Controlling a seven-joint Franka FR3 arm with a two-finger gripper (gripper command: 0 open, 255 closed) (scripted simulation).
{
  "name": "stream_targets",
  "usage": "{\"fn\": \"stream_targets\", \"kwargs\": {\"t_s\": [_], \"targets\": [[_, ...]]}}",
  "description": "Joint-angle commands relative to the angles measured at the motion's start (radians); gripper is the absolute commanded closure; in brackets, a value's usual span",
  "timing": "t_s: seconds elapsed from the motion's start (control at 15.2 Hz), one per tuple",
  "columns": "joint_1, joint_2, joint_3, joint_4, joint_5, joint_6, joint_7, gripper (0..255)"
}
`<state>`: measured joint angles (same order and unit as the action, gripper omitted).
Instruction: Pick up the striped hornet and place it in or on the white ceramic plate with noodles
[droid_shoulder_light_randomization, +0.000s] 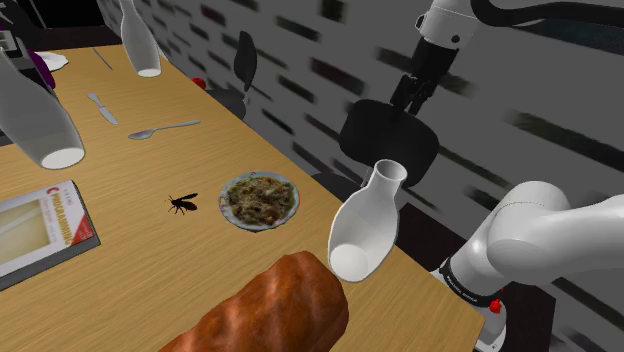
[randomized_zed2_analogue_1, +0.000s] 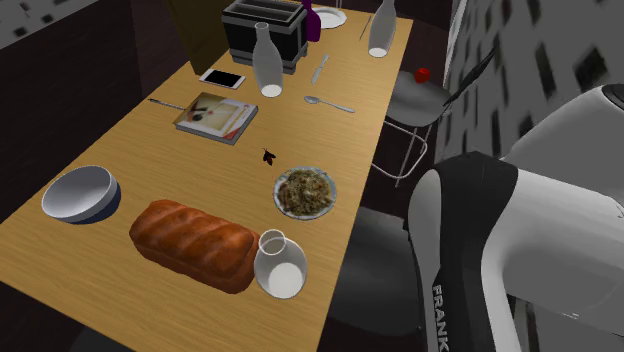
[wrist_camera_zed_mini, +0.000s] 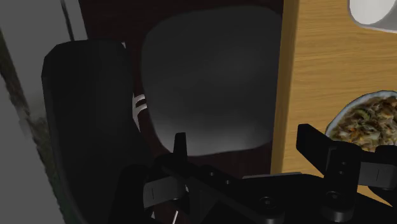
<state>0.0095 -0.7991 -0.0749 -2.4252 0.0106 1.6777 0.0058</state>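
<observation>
The striped hornet (droid_shoulder_light_randomization: 183, 203) (randomized_zed2_analogue_1: 267, 155), small and dark, lies on the wooden table (droid_shoulder_light_randomization: 150, 170) just beside the white plate (droid_shoulder_light_randomization: 296, 203) (randomized_zed2_analogue_1: 334, 190) of noodles. My black gripper (droid_shoulder_light_randomization: 408, 102) hangs off the table's edge, high over a dark chair (droid_shoulder_light_randomization: 390, 135), well to the shoulder view's right of the plate. In the wrist view the gripper (wrist_camera_zed_mini: 248, 147) is open with nothing between its fingers. The chair seat (wrist_camera_zed_mini: 210, 89) lies below it, and the plate's rim (wrist_camera_zed_mini: 340, 118) shows past one finger.
A white vase (droid_shoulder_light_randomization: 365, 225) and a bread loaf (droid_shoulder_light_randomization: 270, 310) stand near the plate. A book (droid_shoulder_light_randomization: 40, 225), spoon (droid_shoulder_light_randomization: 160, 130), knife (droid_shoulder_light_randomization: 103, 108) and white bottles (droid_shoulder_light_randomization: 45, 125) lie farther along. A bowl (randomized_zed2_analogue_1: 80, 192), toaster (randomized_zed2_analogue_1: 262, 30) and phone (randomized_zed2_analogue_1: 222, 78) also occupy the table.
</observation>
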Motion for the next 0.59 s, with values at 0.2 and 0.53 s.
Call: {"fn": "stream_targets", "kwargs": {"t_s": [0.2, 0.53], "targets": [[0.026, 0.055, 0.071, 0.018, 0.027, 0.035, 0.069, 0], [0.06, 0.17, 0.186, 0.072, 0.056, 0.089, 0.182, 0]]}}
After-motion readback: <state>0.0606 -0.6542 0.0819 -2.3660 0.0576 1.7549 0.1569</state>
